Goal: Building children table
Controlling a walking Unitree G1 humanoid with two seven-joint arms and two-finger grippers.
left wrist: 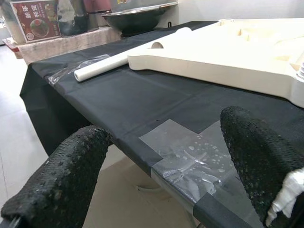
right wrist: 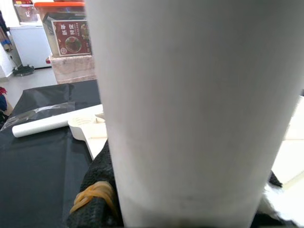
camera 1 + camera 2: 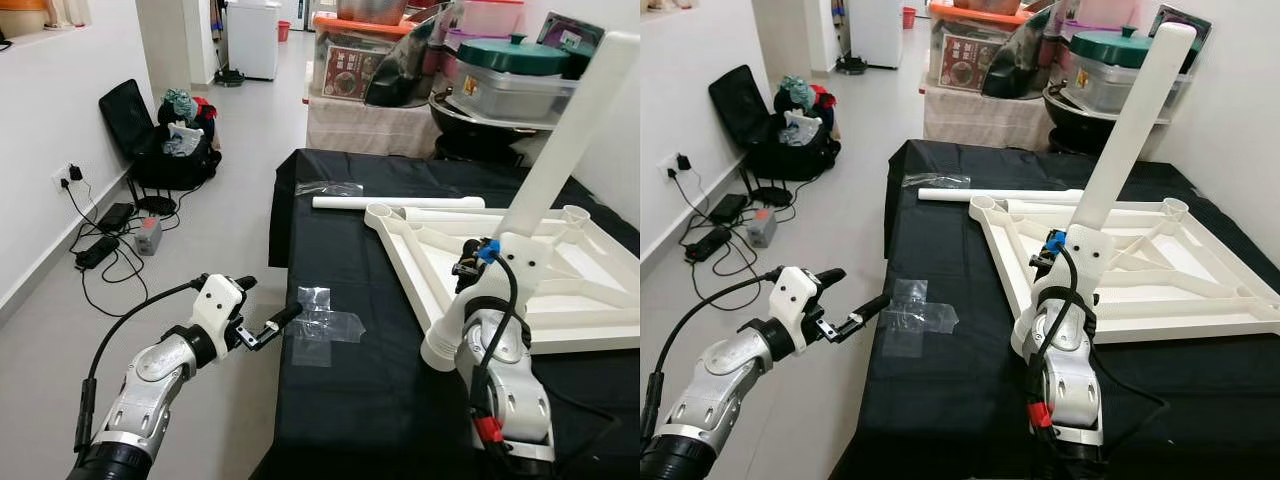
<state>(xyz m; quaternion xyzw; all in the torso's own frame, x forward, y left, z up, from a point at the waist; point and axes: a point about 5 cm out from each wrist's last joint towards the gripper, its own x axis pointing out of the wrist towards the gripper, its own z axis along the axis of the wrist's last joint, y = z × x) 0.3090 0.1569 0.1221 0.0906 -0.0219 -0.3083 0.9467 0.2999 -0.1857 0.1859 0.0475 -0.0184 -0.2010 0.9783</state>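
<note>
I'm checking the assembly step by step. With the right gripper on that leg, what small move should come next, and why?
Probably straighten the white leg and press it down into its corner socket. The right gripper is closed around the leg's lower part, its base sits at the near corner of the upturned tabletop, yet it tilts. The left gripper hovers open by the table edge.

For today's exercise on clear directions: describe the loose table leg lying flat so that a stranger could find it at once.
Start at the black-covered table and find the white upturned tabletop on it. Just beyond its far edge lies the loose leg, a white tube flat on the cloth. Unlike the other leg, which the right gripper holds upright, this one lies down untouched.
</note>
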